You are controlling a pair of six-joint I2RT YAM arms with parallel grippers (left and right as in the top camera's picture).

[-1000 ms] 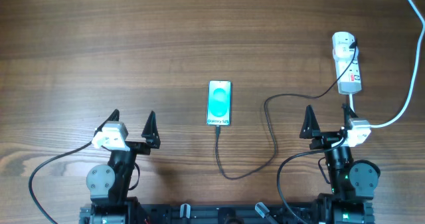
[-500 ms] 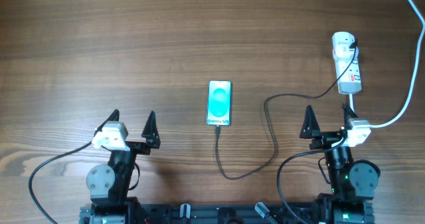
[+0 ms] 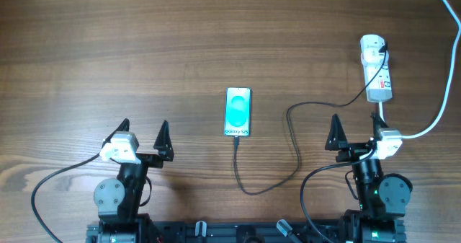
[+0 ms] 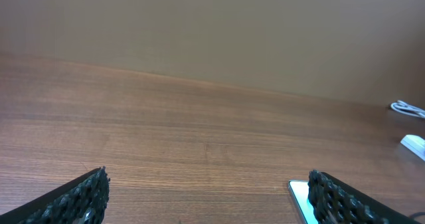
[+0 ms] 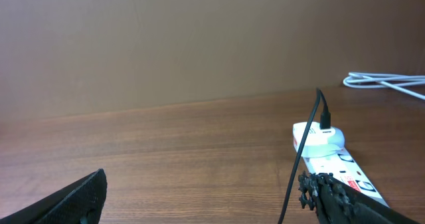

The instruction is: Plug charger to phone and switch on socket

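Left pincer (image 3: 143,125) and right pincer (image 3: 354,127) each stand wide apart and hold nothing. They sit at the near edge of the wooden bench (image 3: 108,48), well apart from one another. Between them and a little farther out, the phone (image 3: 238,112) lies flat with its screen up. The screen is light teal with a pale oval, framed by a thin white edge.

The charger (image 3: 235,156) is a thin black cable. It rises from a plug at the far end of the socket (image 3: 378,77), a white power strip at the far right. It then loops toward the near side and ends right at the phone's near edge. It looks plugged in, though how well it is seated is too small to tell. The socket's switch cannot be read, so switching on may be what is left. A thick white cord (image 3: 441,115) trails off to the right.
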